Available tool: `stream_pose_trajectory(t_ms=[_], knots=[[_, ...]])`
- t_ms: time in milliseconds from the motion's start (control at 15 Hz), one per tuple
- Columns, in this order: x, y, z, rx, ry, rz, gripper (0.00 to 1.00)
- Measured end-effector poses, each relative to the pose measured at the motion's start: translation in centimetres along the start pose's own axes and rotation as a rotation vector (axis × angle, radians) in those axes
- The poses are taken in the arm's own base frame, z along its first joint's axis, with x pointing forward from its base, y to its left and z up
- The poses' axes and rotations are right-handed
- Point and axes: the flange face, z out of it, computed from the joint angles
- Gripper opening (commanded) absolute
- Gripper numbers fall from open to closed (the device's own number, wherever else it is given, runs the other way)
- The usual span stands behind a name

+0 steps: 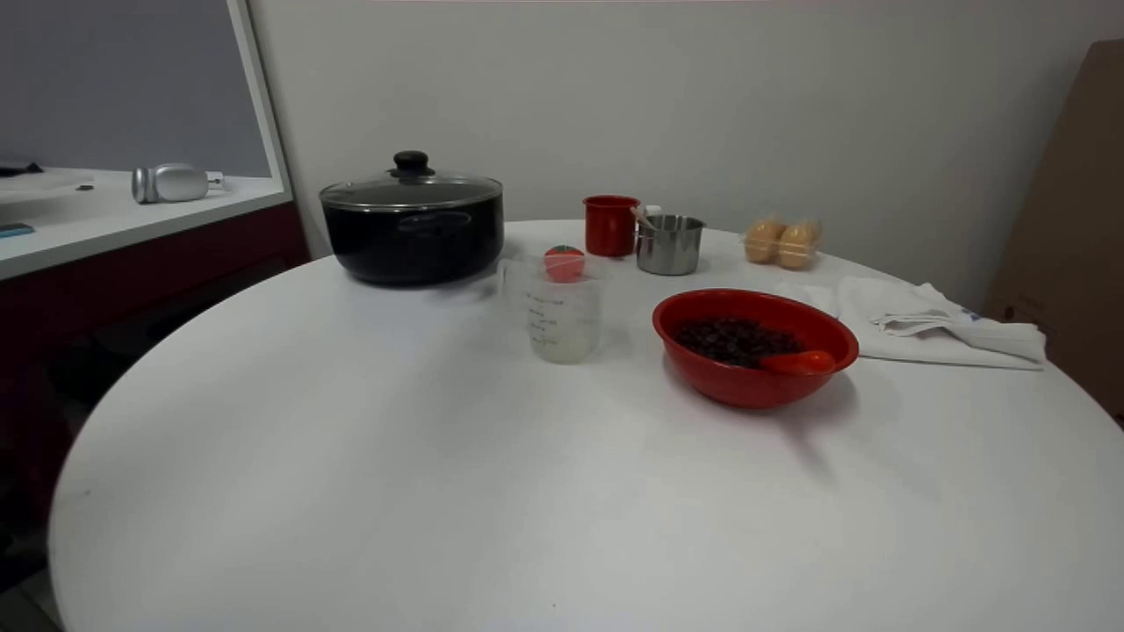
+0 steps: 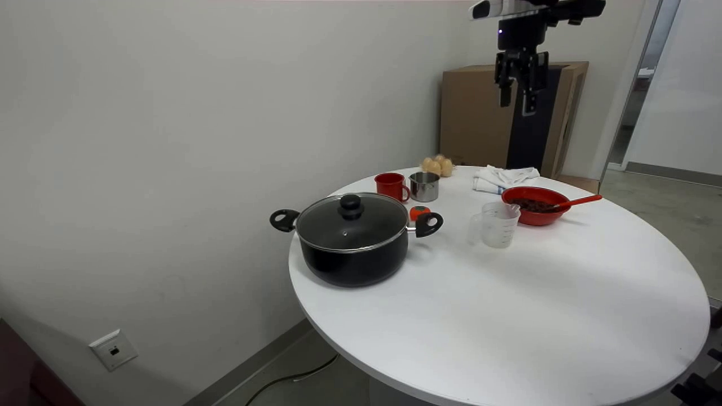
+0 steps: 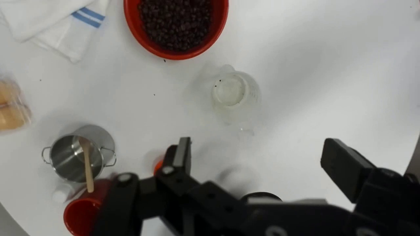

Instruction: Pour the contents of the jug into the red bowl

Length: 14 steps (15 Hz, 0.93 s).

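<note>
The clear jug (image 1: 564, 320) stands upright on the white table and is seen in both exterior views. In the wrist view, only a few dark specks show in the jug (image 3: 236, 91). Beside it, apart, sits the red bowl (image 1: 746, 391), holding a heap of dark bean-like contents (image 3: 177, 26). A red spoon (image 2: 581, 200) rests in the bowl. High above the table, my gripper (image 2: 516, 107) points down with nothing in it. Wide apart in the wrist view, the fingers of the gripper (image 3: 257, 144) leave a bare gap between them.
A black lidded pot (image 2: 352, 248) stands at the table's edge by the wall. Near it are a small tomato (image 2: 419, 213), a red cup (image 1: 608, 226), and a metal cup (image 1: 669, 246) with a wooden utensil. Packed eggs (image 1: 781, 244) and a white cloth (image 1: 940, 325) lie beyond.
</note>
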Motion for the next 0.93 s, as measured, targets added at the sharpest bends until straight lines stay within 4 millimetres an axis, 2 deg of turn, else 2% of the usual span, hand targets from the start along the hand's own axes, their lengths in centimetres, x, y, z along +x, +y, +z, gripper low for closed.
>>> stream_pose_trajectory(t_ms=[200, 400, 600, 933], knots=[[0.1, -0.3, -1.4, 0.056, -0.016, 0.147, 1.0], [1.1, -0.6, -2.5, 0.083, -0.023, 0.301, 1.0], [1.8, -0.7, -3.5, 0.062, -0.026, 0.45, 1.0], [1.3, -0.8, -5.7, -0.014, -0.049, 0.654, 1.0]])
